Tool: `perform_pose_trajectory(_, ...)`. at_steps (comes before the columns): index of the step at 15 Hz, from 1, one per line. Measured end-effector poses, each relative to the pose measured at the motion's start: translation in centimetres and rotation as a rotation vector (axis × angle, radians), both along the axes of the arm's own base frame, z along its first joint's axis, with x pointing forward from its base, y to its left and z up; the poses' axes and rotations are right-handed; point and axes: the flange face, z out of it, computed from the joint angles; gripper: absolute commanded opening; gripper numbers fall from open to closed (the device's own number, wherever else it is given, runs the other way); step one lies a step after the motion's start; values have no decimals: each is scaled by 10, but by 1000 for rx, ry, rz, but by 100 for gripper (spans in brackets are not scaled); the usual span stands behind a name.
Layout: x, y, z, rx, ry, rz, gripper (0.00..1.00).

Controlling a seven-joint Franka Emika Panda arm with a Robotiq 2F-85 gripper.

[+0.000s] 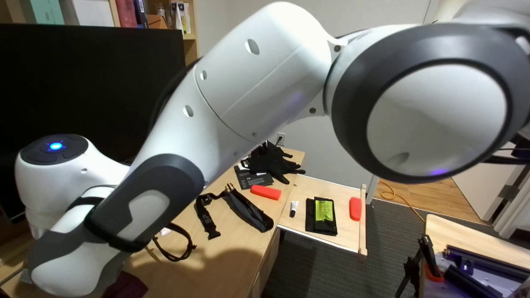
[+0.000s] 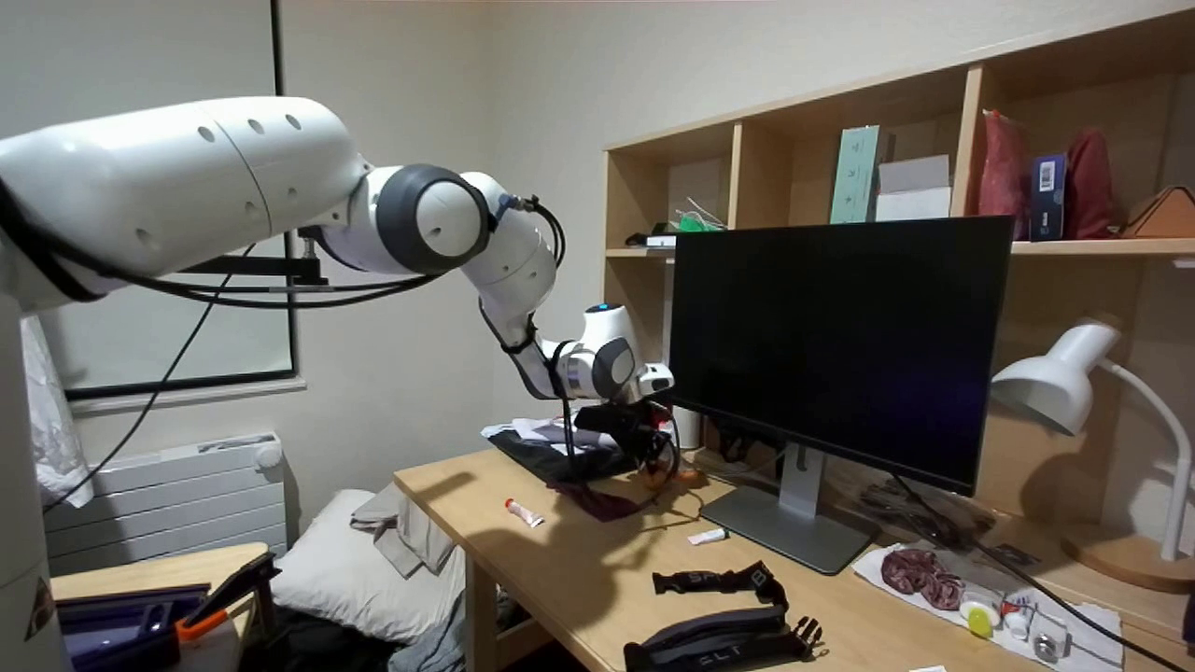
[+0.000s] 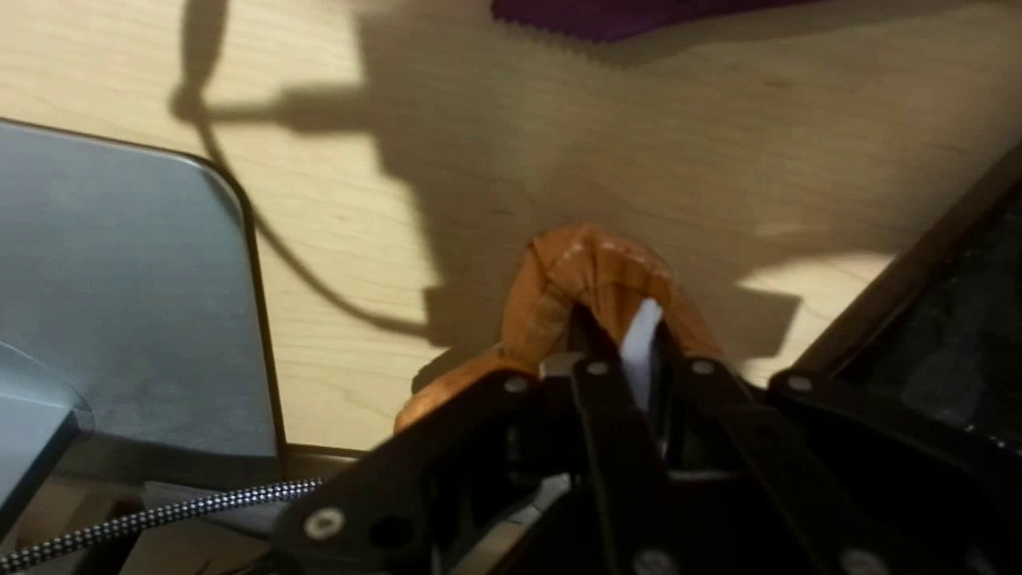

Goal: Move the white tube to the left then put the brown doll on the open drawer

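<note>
Our gripper (image 3: 631,355) looked clamped on the doll (image 3: 587,271) over the desk (image 3: 343,216), cloth bunched btwn jaws; couldn't tell if lifted. Prob held for xfer to drawer (image 1: 343,215), where a white tube (image 1: 294,208) lay desk-side, maybe leaving room.

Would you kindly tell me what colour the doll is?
The doll is orange-brown, seen best in the wrist view.
</note>
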Motion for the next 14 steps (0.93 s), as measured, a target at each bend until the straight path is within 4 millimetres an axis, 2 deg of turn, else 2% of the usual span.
perform_pose_trajectory(3,-7,2,20,-40,73,90,8)
perform_pose_trajectory(6,-20,-9,39,-101,165,191,8)
perform_pose_trajectory(10,-40,-47,57,-189,239,274,8)
perform_pose_trajectory(14,-67,-106,62,-270,294,274,8)
